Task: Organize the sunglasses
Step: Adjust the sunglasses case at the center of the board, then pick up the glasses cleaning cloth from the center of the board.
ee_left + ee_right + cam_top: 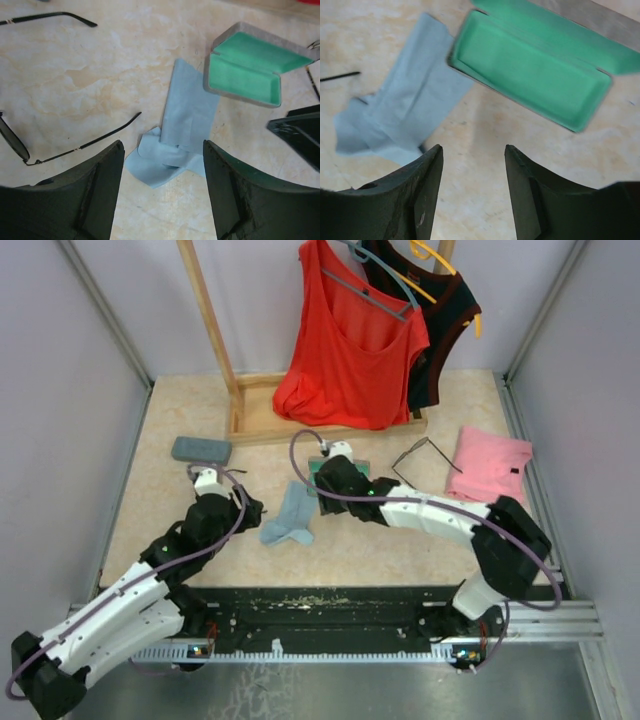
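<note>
The left claw (160, 192) hangs with its jaws apart and nothing between them, well above the table, to the left of a light blue cloth (186, 125). To one side of it on the wrist view lies one pair of sunglasses (12, 140), arms unfolded, flat on the table and apart from the cloth. Past the cloth stands an open case (245, 75) with a green lining and nothing in it. The right claw (472, 192) hovers beside that case, jaws likewise spread and holding nothing. From above, the second pair of sunglasses (415, 452) lies between the right arm and a folded pink cloth (490, 465), and a closed grey case (201, 449) sits beyond the left claw.
</note>
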Robot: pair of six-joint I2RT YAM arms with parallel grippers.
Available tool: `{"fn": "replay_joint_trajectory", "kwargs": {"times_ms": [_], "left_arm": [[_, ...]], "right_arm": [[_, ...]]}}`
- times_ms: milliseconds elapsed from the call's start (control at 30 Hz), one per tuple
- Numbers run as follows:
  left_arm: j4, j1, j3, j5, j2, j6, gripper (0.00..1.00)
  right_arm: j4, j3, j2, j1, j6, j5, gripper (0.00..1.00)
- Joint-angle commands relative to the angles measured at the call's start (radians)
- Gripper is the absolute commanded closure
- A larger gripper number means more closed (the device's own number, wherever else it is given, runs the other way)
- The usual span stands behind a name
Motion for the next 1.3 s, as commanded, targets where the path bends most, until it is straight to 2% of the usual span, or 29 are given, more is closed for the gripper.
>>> {"fn": "replay_joint_trajectory", "kwargs": {"times_ms": [0, 167, 333, 767, 933, 1267], "left_arm": [[-0.077, 0.004, -0.015, -0.07, -0.128, -0.038, 0.3], [-0.119, 0.004, -0.03, -0.079, -0.236, -0.036, 0.31], [-0.133, 0.004, -0.037, -0.052, -0.267, -0.038, 0.32], [-0.11, 0.005, -0.04, -0.019, -0.282, 0.002, 0.32], [-0.105, 0.004, -0.042, -0.012, -0.281, 0.003, 0.31], [-0.113, 0.004, -0.042, -0.016, -0.289, 0.0, 0.31]], "right_arm": [[0.037, 0.2, 0.154, 0.062, 0.028, 0.016, 0.47], [-0.02, 0.421, 0.4, 0.112, 0.045, 0.009, 0.47], [-0.122, 0.593, 0.567, 0.127, 0.07, 0.066, 0.47], [-0.176, 0.62, 0.643, 0.129, 0.122, 0.089, 0.48], [-0.191, 0.646, 0.673, 0.129, 0.129, 0.056, 0.55], [-0.135, 0.625, 0.658, 0.129, 0.128, 0.027, 0.85]]}}
